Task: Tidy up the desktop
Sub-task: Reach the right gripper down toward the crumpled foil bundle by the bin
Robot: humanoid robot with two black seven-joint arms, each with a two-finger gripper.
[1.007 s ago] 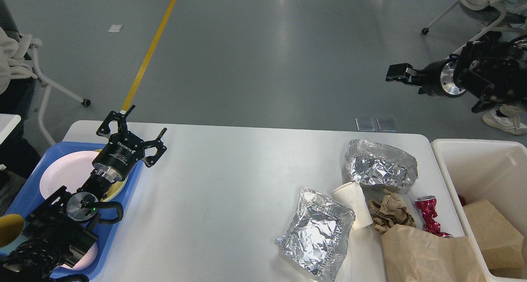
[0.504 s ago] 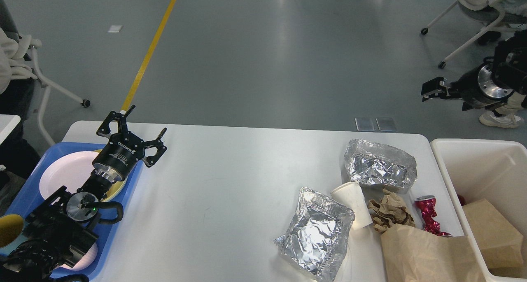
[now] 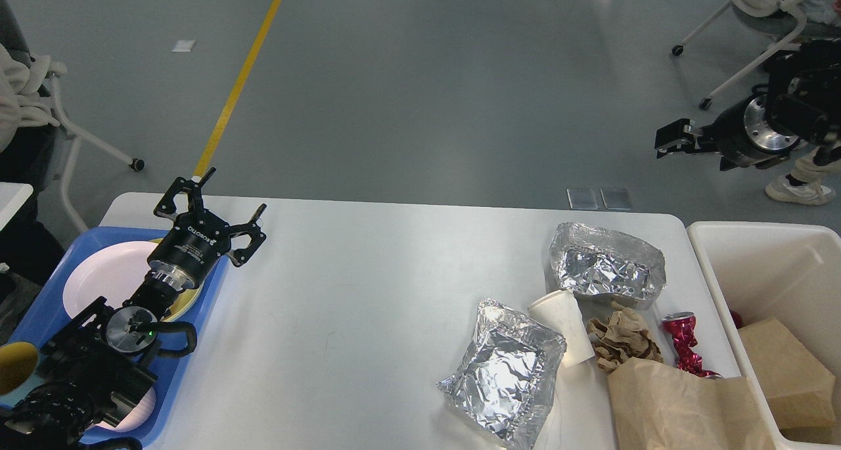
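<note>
The white desktop [image 3: 368, 292] carries litter at its right end: two crumpled foil containers [image 3: 608, 265] [image 3: 506, 370], a tipped white paper cup [image 3: 564, 324], a ball of brown paper [image 3: 623, 339], a crushed red can [image 3: 683, 341] and a brown paper bag [image 3: 683, 407]. My left gripper [image 3: 237, 188] hovers open and empty over the table's far left corner, beside the blue tray [image 3: 46, 305]. Off the table's far right, my right gripper [image 3: 670, 138] hangs above the floor, dark and side-on, with nothing visibly in it.
The blue tray holds white plates [image 3: 105, 276] and a yellow bowl [image 3: 14, 366]. A white bin [image 3: 762, 266] at the right edge contains a brown bag [image 3: 785, 371]. Wheeled chairs stand at far left [image 3: 72, 135] and far right [image 3: 755, 16]. A yellow line [image 3: 240, 82] crosses the floor.
My right arm swung right and lower away from the table, then eased back a little to the left. The left arm and the litter have not moved.
</note>
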